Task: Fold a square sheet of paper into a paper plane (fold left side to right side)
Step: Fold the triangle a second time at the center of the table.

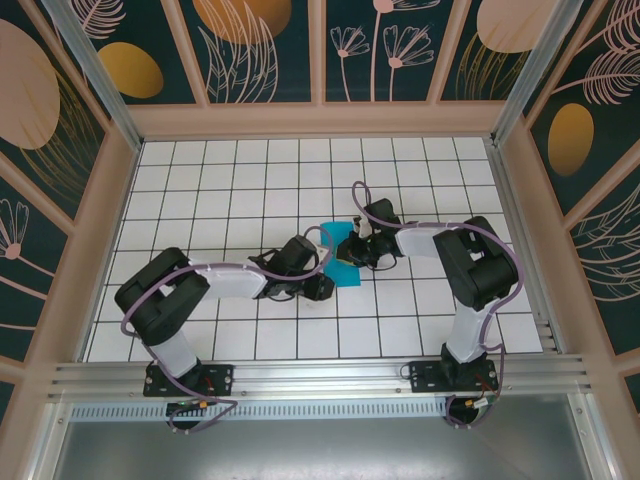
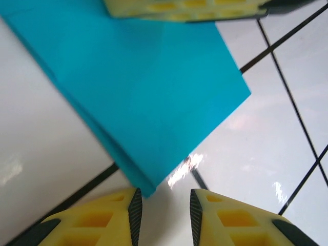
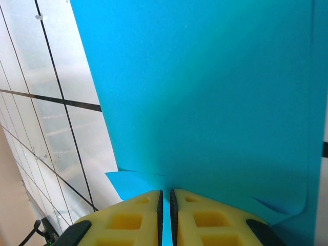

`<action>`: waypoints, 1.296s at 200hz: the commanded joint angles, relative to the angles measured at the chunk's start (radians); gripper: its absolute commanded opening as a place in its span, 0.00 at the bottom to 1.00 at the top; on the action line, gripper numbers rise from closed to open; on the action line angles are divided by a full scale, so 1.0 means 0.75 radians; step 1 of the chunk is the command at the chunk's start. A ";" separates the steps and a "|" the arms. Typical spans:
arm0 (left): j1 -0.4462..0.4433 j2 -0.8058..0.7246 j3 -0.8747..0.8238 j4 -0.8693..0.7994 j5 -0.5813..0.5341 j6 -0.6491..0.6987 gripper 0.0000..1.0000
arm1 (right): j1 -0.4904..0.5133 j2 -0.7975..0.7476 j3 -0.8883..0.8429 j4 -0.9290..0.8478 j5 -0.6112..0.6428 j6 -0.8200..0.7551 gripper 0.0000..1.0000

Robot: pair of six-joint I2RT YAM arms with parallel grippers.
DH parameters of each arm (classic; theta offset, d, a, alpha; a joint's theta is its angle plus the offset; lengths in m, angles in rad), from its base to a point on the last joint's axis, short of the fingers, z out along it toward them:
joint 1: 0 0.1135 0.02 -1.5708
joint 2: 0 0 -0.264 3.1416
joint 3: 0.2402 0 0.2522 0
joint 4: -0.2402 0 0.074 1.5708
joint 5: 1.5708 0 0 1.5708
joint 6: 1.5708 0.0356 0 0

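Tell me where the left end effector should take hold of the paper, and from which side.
I'd take the paper by its near corner, which points into the gap of the open left end effector. Come straight forward, low over the table: the folded layers seem to meet there, and the right end effector pinches the far edge.

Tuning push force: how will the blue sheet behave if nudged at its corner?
Probably floppy: the blue sheet curls at its edge beside the right pincer pinching it. Likely slides, since the white tiles look glossy. The folded layers by the open left pincer may stiffen that corner.
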 commanded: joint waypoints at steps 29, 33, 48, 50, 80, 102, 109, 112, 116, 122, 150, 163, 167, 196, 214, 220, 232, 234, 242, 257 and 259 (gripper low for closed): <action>0.056 -0.151 0.062 -0.097 -0.013 -0.072 0.32 | -0.007 0.070 -0.041 -0.120 0.088 -0.024 0.17; 0.064 -0.156 0.062 -0.075 0.007 -0.079 0.32 | -0.007 0.069 -0.041 -0.119 0.089 -0.023 0.17; 0.072 -0.141 0.081 -0.025 0.061 -0.086 0.31 | -0.007 0.069 -0.038 -0.121 0.089 -0.024 0.17; 0.071 -0.136 0.085 -0.022 0.070 -0.084 0.31 | -0.007 0.069 -0.037 -0.121 0.088 -0.024 0.17; 0.071 -0.053 0.103 0.097 0.243 -0.098 0.29 | -0.007 0.068 -0.037 -0.122 0.090 -0.024 0.17; 0.071 -0.004 0.103 0.204 0.361 -0.126 0.29 | -0.007 0.070 -0.039 -0.118 0.090 -0.021 0.17; 0.071 0.014 0.110 0.218 0.378 -0.131 0.29 | -0.008 0.072 -0.039 -0.118 0.089 -0.021 0.17; 0.073 0.014 0.111 0.217 0.380 -0.131 0.29 | -0.008 0.072 -0.039 -0.118 0.089 -0.019 0.17; 0.073 0.046 0.119 0.216 0.381 -0.129 0.29 | -0.006 0.073 -0.039 -0.117 0.087 -0.019 0.17; 0.071 0.075 0.127 0.207 0.379 -0.123 0.29 | -0.005 0.072 -0.039 -0.116 0.087 -0.018 0.17; 0.071 0.165 0.147 0.191 0.381 -0.111 0.29 | -0.006 0.073 -0.038 -0.121 0.089 -0.021 0.17; 0.072 0.192 0.154 0.167 0.361 -0.099 0.29 | -0.006 0.072 -0.037 -0.126 0.091 -0.023 0.17; 0.073 0.197 0.156 0.153 0.349 -0.092 0.29 | -0.007 0.072 -0.037 -0.127 0.091 -0.023 0.17; 0.071 0.197 0.157 0.103 0.276 -0.063 0.29 | -0.008 0.072 -0.035 -0.131 0.090 -0.023 0.17; 0.073 0.187 0.155 0.088 0.245 -0.061 0.29 | -0.007 0.072 -0.035 -0.134 0.093 -0.026 0.17; 0.071 0.183 0.154 0.083 0.231 -0.061 0.29 | -0.007 0.073 -0.035 -0.135 0.093 -0.026 0.17; 0.073 0.178 0.142 0.084 0.211 -0.068 0.29 | -0.006 0.072 -0.035 -0.137 0.093 -0.026 0.17; 0.072 0.175 0.138 0.084 0.208 -0.069 0.29 | -0.006 0.072 -0.035 -0.137 0.093 -0.027 0.17; 0.072 0.171 0.129 0.086 0.199 -0.074 0.29 | -0.007 0.071 -0.037 -0.138 0.093 -0.027 0.17; 0.071 0.156 0.106 0.090 0.189 -0.084 0.29 | -0.008 0.070 -0.035 -0.142 0.095 -0.030 0.17; 0.072 0.153 0.104 0.090 0.188 -0.085 0.29 | -0.007 0.071 -0.036 -0.142 0.096 -0.030 0.17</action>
